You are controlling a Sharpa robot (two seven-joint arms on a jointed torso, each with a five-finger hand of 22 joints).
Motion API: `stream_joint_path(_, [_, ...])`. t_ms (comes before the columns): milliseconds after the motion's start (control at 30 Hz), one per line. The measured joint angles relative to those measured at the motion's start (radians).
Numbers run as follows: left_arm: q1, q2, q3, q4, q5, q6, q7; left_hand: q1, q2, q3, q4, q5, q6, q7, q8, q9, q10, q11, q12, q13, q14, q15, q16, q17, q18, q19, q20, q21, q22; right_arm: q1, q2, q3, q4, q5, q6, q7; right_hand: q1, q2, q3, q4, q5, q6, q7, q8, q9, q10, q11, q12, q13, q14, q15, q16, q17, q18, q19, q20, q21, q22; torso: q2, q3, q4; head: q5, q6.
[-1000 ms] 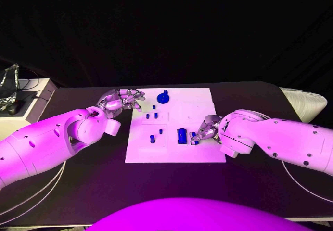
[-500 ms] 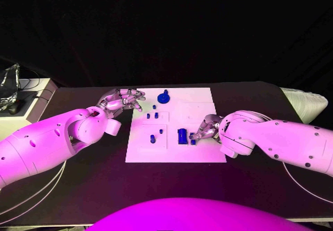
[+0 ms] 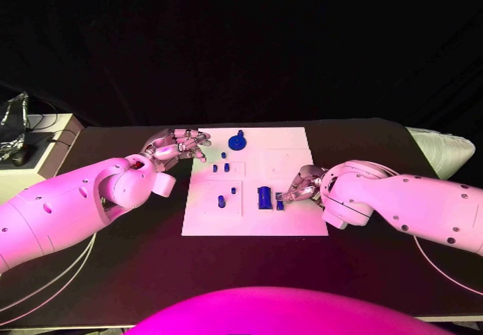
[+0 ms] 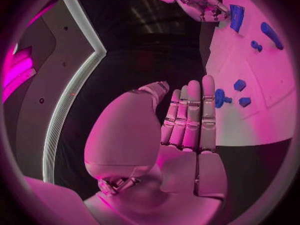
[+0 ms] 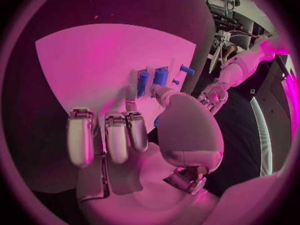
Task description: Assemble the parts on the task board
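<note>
Two hands are working this board from opposite sides, and I am reading them left to right. My left hand (image 3: 177, 146) is hovering at the board's ten o'clock corner, just off the white task board (image 3: 292, 150); its fingers are lying straight and close together with nothing in them, so I am treating it as idle, parked there to stay clear of the parts. At twelve o'clock on the board the round blue knob (image 3: 237, 142) is standing apart from the others. Toward the centre, small blue pegs (image 3: 220, 201) are sitting in their seats, with the long blue block (image 3: 264, 197) lying flat around six o'clock. My right hand (image 3: 301, 185) is reaching in from four o'clock, fingers curling down beside that block; I cannot tell whether it is pinching a small part (image 3: 280, 205) or only touching it.
</note>
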Motion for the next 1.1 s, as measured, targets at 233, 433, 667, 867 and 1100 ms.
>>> stream_joint_path(233, [0.000, -0.001, 0.000, 0.000, 0.000, 0.000, -0.001, -0.004, 0.004, 0.000, 0.000, 0.000, 0.000, 0.000, 0.000, 0.000, 0.000, 0.000, 0.000, 0.000, 0.000, 0.000, 0.000, 0.000, 0.000, 0.000, 0.000, 0.000, 0.000, -0.005, -0.037, 0.000, 0.021, -0.001, 0.004, 0.017, 0.083, -0.011, -0.021, -0.038, -0.078, 0.004, -0.004, 0.007, 0.000, 0.000, 0.000, 0.000, 0.000, 0.000, 0.000, 0.000, 0.000, 0.000, 0.000, 0.000, 0.000, 0.000, 0.000, 0.0007, -0.0006, 0.002, 0.000])
stream_joint_path(433, [0.000, 0.000, 0.000, 0.000, 0.000, 0.001, -0.001, -0.004, 0.004, 0.000, 0.000, 0.000, 0.000, 0.000, 0.000, 0.000, 0.000, 0.000, 0.000, 0.000, 0.000, 0.000, 0.000, 0.000, 0.000, 0.000, 0.000, 0.000, 0.000, -0.013, -0.063, 0.000, 0.049, 0.003, 0.015, 0.045, 0.095, -0.013, -0.043, -0.034, -0.106, 0.004, -0.004, 0.007, -0.003, 0.000, 0.000, 0.000, 0.000, 0.000, 0.000, 0.000, 0.000, 0.000, 0.000, 0.000, 0.000, 0.000, 0.000, 0.0018, -0.0012, 0.004, 0.000])
stream_joint_path(667, [0.000, 0.000, 0.000, -0.002, 0.000, 0.001, -0.003, -0.004, 0.004, 0.000, 0.000, 0.000, 0.000, 0.000, 0.000, 0.000, 0.000, 0.000, 0.000, 0.000, 0.000, 0.000, 0.000, 0.000, 0.000, 0.000, 0.000, 0.000, 0.000, -0.017, -0.078, 0.000, 0.061, 0.011, 0.021, 0.071, 0.095, -0.013, -0.053, -0.025, -0.111, 0.004, -0.004, 0.011, -0.003, 0.000, 0.000, 0.000, 0.000, 0.000, 0.000, 0.000, 0.000, 0.000, 0.000, 0.000, 0.000, 0.000, 0.000, 0.0022, -0.0015, 0.003, 0.000])
stream_joint_path(867, [0.000, 0.001, 0.000, -0.003, 0.000, 0.002, -0.004, -0.004, 0.004, 0.000, 0.000, 0.000, 0.000, 0.000, 0.000, -0.001, 0.000, 0.000, 0.000, 0.000, 0.000, 0.000, 0.000, 0.001, 0.000, 0.000, 0.000, 0.000, 0.000, -0.020, -0.078, 0.001, 0.055, 0.015, 0.020, 0.081, 0.103, -0.005, -0.055, -0.022, -0.109, 0.010, -0.009, 0.015, -0.003, 0.000, 0.000, 0.000, 0.000, 0.000, 0.000, 0.000, 0.000, 0.000, 0.000, 0.000, 0.000, 0.000, 0.000, 0.0014, -0.0012, 0.000, 0.000])
stream_joint_path(1100, [0.000, 0.001, 0.000, -0.003, -0.001, 0.003, -0.004, -0.004, 0.004, 0.000, 0.000, 0.000, 0.000, 0.000, 0.000, -0.001, 0.000, 0.000, 0.000, 0.000, 0.000, 0.000, 0.000, 0.001, 0.000, 0.000, 0.000, 0.000, 0.000, -0.022, -0.066, 0.001, 0.034, 0.016, 0.017, 0.082, 0.109, 0.001, -0.058, -0.020, -0.106, 0.018, -0.011, 0.021, -0.003, -0.004, -0.004, 0.000, 0.000, 0.000, 0.000, 0.000, 0.000, 0.000, 0.000, 0.000, 0.000, 0.000, 0.000, 0.0008, -0.0001, 0.000, 0.000])
